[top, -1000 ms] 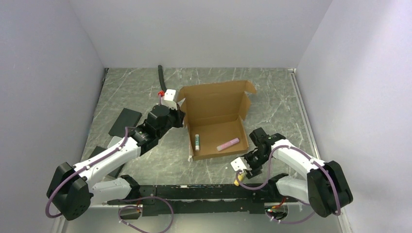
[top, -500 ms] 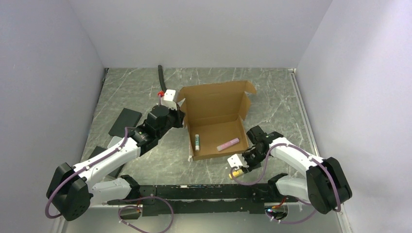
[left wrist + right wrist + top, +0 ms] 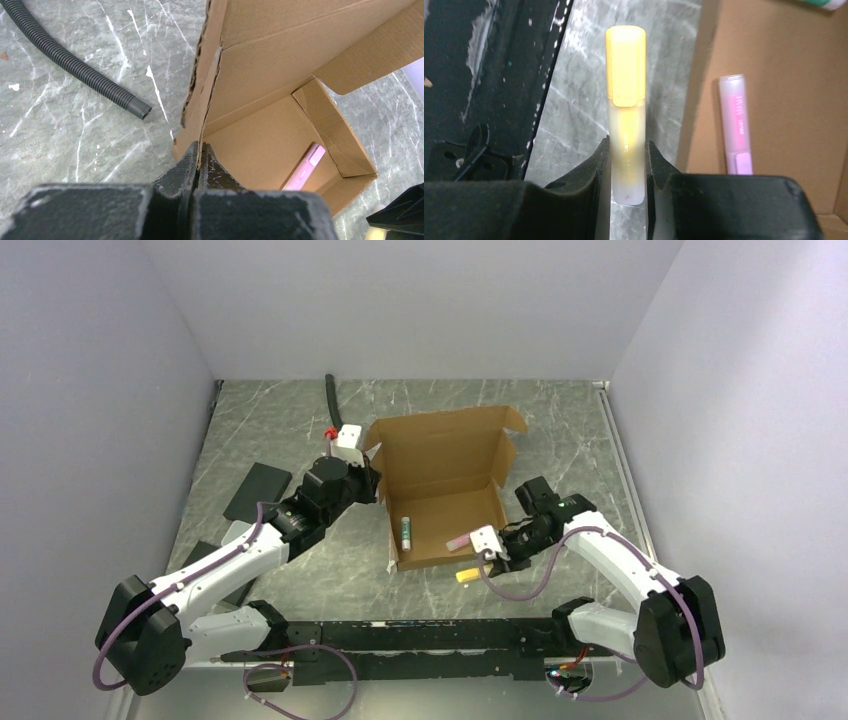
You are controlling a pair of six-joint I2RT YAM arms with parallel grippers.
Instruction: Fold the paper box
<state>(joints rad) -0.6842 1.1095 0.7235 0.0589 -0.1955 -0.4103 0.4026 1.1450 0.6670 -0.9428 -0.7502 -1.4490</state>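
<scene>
The paper box sits in the middle of the worktop. It is open, and its lid stands up at the far side. A pink marker and a tube with a green label lie flat on the box floor. The left jaws are shut tight on the thin left wall of the box, and that grip looks like it keeps the box from sliding. A black ribbed hose lies on the worktop just beyond that side, not touching the box. The right jaws are closed on a yellow marker, gripping it near its back end so that the capped end sticks straight out in front of them. This marker hangs over the bare worktop, just outside the near wall of the box and close to the near right corner. It points almost the same way as the pink marker inside, with only the box wall between the two. So the box floor lies away from the robot and a little to the side of the yellow marker. The right arm is the nearer one, and it already has the marker. I think it needs to lift the marker over the low near wall and set it down beside the pink one, before any flaps get folded.
</scene>
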